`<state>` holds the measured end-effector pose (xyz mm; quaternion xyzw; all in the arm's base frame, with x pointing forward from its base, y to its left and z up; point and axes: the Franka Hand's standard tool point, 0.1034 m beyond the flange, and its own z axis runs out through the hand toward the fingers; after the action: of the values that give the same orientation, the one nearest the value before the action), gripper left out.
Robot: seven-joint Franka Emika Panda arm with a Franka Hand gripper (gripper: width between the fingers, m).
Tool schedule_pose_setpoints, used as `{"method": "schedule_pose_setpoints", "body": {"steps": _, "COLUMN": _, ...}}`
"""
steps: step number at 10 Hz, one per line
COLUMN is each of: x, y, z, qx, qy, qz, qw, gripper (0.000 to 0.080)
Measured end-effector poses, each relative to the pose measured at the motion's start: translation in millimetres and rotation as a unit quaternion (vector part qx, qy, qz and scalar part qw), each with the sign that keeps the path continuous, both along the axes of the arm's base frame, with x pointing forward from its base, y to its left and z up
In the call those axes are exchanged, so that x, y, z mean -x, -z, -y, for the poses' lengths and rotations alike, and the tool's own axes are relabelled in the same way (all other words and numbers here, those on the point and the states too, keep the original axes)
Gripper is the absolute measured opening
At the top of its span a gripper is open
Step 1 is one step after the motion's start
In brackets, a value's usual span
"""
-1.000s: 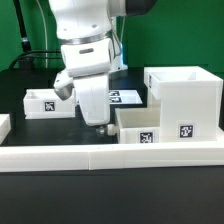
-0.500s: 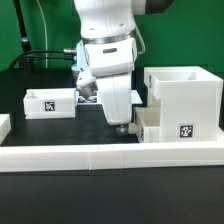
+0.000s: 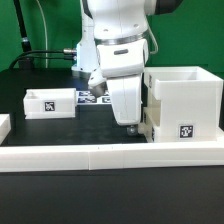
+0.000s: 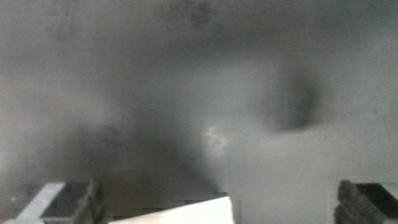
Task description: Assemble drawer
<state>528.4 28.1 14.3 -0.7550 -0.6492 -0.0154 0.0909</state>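
The black table (image 3: 100,195) carries the housing (image 3: 190,100), a tray (image 3: 50,102), the marker board (image 3: 86,96) and the border wall (image 3: 60,152).

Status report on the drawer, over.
Gripper open, low beside housing. One tray at housing's side, mostly hidden. Other tray apart, exterior view's left. Nothing blocking.

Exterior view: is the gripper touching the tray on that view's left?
No, the gripper is down beside the housing, with a clear gap to that tray.
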Motion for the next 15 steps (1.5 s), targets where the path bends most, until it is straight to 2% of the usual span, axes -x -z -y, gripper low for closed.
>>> {"method": "schedule_pose_setpoints", "body": {"steps": 2, "x": 1.8, "y": 0.1, "z": 9.6, "qx": 0.001, "qy": -0.001, "qz": 0.0, "qw": 1.0, "gripper": 0.0649}}
{"method": "schedule_pose_setpoints", "body": {"steps": 4, "x": 16.7, "y": 0.2, "z": 34.1, "qx": 0.005, "qy": 0.008, "qz": 0.0, "qw": 1.0, "gripper": 0.0649}}
{"method": "schedule_pose_setpoints", "body": {"steps": 5, "x": 26.5, "y": -1.5, "z": 40.6, "qx": 0.008, "qy": 0.015, "qz": 0.002, "qw": 1.0, "gripper": 0.0649}}
{"method": "schedule_pose_setpoints", "body": {"steps": 7, "x": 42.4, "y": -8.8, "z": 46.0, "qx": 0.014, "qy": 0.019, "qz": 0.008, "qw": 1.0, "gripper": 0.0649}}
{"method": "schedule_pose_setpoints", "body": {"steps": 10, "x": 60.3, "y": -29.9, "z": 60.8, "qx": 0.024, "qy": 0.029, "qz": 0.011, "qw": 0.999, "gripper": 0.0649}}
{"method": "schedule_pose_setpoints", "body": {"steps": 15, "x": 60.3, "y": -30.3, "z": 62.5, "qx": 0.025, "qy": 0.031, "qz": 0.011, "qw": 0.999, "gripper": 0.0649}}
